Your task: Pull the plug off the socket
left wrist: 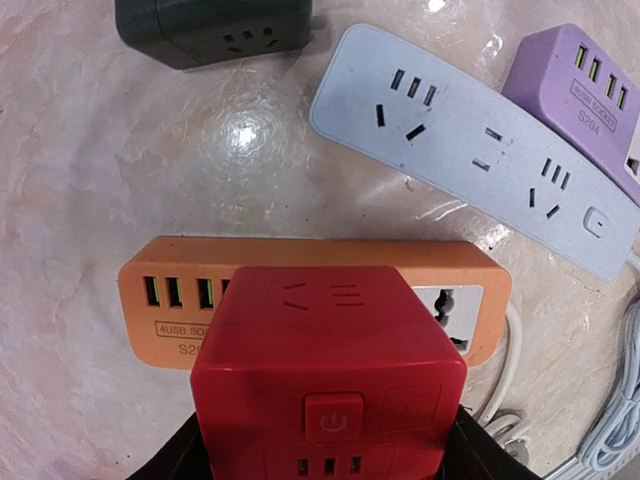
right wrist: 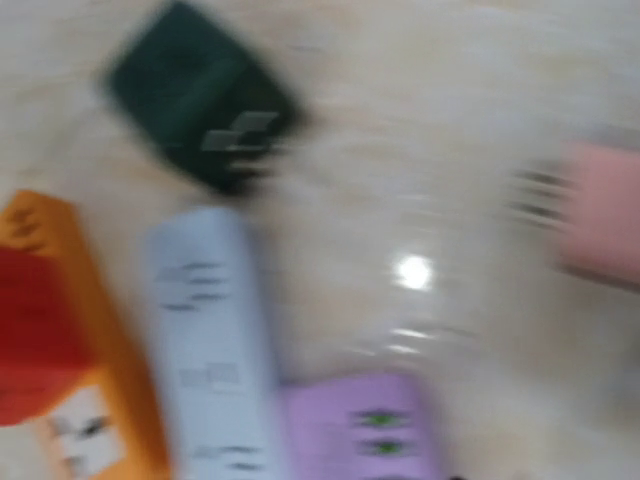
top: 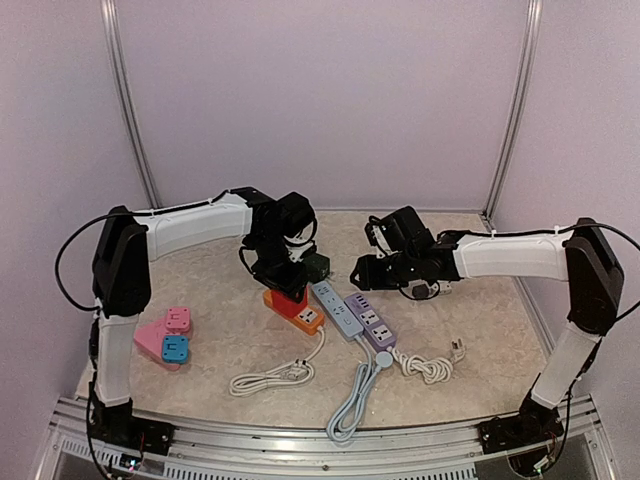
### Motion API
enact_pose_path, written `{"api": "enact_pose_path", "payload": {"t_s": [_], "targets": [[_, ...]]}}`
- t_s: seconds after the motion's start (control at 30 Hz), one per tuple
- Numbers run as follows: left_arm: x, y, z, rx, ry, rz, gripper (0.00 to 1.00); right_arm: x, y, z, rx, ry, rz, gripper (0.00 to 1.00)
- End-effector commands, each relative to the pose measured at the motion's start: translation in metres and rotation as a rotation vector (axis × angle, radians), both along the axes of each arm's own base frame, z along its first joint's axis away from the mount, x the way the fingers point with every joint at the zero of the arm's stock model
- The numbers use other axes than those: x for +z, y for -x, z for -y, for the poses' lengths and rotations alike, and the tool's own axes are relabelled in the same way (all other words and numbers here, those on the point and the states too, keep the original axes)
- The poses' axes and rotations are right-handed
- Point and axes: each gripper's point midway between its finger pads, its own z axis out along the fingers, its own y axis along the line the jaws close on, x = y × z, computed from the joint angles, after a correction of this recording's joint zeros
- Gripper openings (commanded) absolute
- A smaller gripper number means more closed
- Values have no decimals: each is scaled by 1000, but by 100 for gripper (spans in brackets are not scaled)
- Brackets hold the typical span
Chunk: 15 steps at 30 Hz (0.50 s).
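A red cube plug (top: 290, 297) (left wrist: 330, 350) with a power button is seated on the orange socket strip (top: 303, 316) (left wrist: 180, 300) in the middle of the table. My left gripper (top: 286, 283) (left wrist: 325, 462) is shut on the cube, a black finger (left wrist: 170, 462) pressing each side. My right gripper (top: 362, 272) hovers to the right, over the far end of the purple strip (top: 372, 322) (right wrist: 360, 420). Its wrist view is smeared by motion and its fingers do not show there.
A pale blue strip (top: 337, 310) (left wrist: 470, 150) (right wrist: 210, 340) lies between the orange and purple ones. A dark green cube (top: 317, 266) (left wrist: 215, 30) (right wrist: 200, 95) sits behind them. Pink (top: 178, 320) and blue (top: 175, 348) adapters lie at the left. White cables (top: 270, 378) trail toward the front edge.
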Motion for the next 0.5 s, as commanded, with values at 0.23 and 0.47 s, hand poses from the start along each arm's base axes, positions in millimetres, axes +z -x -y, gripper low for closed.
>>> {"api": "enact_pose_path", "payload": {"t_s": [0.23,0.47], "targets": [[1,22,-25,192,-30,-17,43,-14,33,-116,223,-250,-100,23],[-3,25,-25,196,-32,-28,42,-29,39,-135,251,-332,-159,4]]}}
